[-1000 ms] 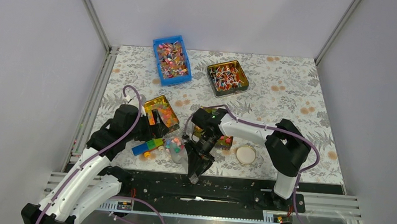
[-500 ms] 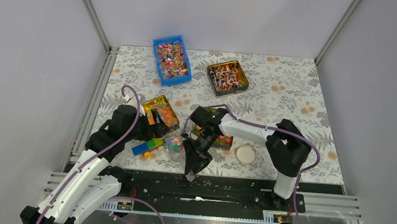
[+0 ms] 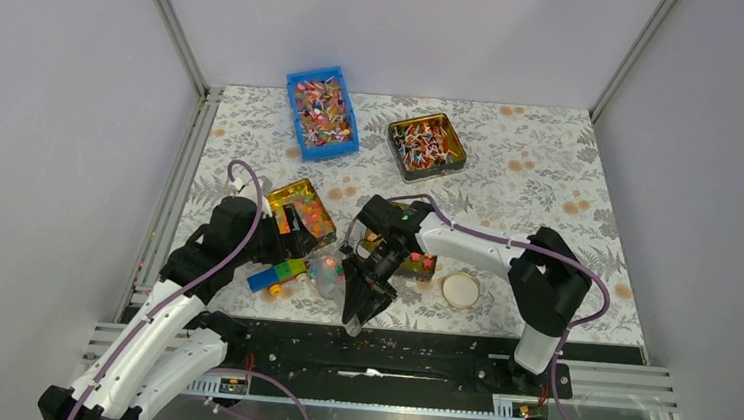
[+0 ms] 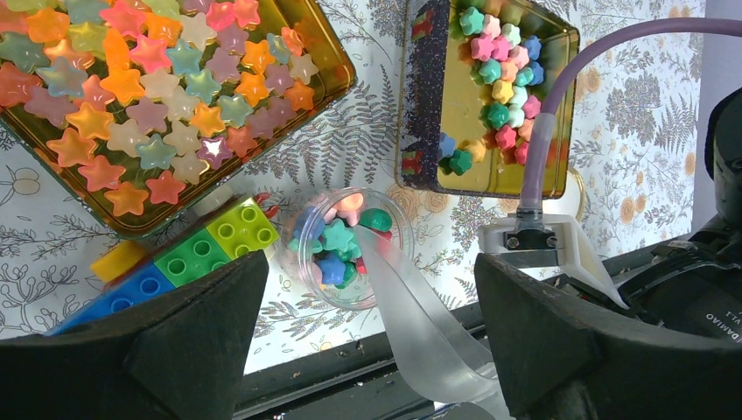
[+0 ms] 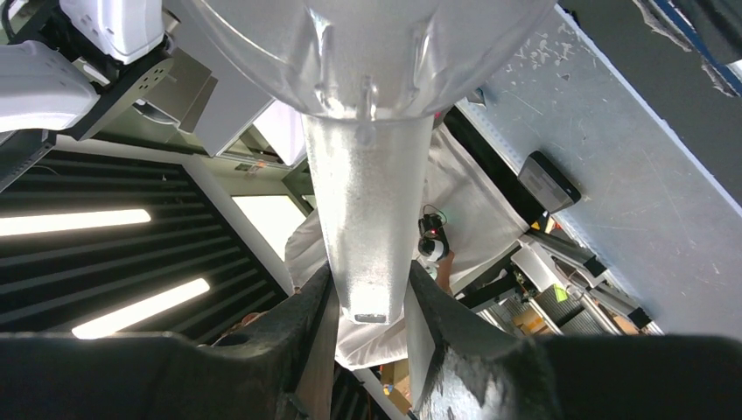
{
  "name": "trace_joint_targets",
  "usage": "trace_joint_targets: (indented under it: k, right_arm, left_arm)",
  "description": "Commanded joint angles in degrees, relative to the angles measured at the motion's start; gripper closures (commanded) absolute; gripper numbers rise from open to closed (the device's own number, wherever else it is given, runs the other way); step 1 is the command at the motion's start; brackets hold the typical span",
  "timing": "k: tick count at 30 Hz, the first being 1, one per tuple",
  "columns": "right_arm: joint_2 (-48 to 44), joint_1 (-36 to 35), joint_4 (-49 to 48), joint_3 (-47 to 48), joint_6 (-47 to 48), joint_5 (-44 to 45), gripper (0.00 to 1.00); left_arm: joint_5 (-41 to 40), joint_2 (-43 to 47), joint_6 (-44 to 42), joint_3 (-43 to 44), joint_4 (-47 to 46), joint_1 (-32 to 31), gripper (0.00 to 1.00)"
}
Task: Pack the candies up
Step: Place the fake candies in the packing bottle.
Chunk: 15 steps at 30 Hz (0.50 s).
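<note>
On the floral surface [image 3: 553, 154], star candies [image 4: 337, 249] lie partly in an open tin [image 4: 446, 114] and partly in a small clear cup [image 4: 395, 267] near it. The likely slip is a spill or a toppled cup, since the scoop [image 5: 363, 219] slants across that light cup's rim. The right arm reaches leftward, wrist rolled upward, its claw [image 5: 369, 293] clamped on the scoop's handle, while the left claw [image 4: 366, 289] hangs over the cup, fingers wide apart and empty.

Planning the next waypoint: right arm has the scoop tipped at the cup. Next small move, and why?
Probably lift the scoop clear of the cup and swing toward the tin: the right gripper grips its handle, its visible length looks empty, and the tin holds more candies.
</note>
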State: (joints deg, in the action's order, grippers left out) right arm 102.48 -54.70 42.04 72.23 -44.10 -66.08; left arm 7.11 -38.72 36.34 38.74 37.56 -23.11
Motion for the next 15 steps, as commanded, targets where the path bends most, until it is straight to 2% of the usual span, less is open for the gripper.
trace_joint_targets:
  k: [1,12,15]
  right_arm:
    - [-2.3,-0.5,-3.7,-0.2,-5.3,-3.6,1.0]
    - [-2.1,-0.7,-3.9,2.9,-5.4,-1.4,1.0]
    - [-2.4,-0.3,3.6,5.5,1.1,4.9,1.0]
  left_arm:
    - [0.7,0.5,0.5,-0.7,-2.1,0.4,0.08]
    - [0.1,2.4,0.9,-1.3,-1.0,0.4,0.07]
    - [-0.3,2.7,0.7,-0.7,-0.5,0.4,0.07]
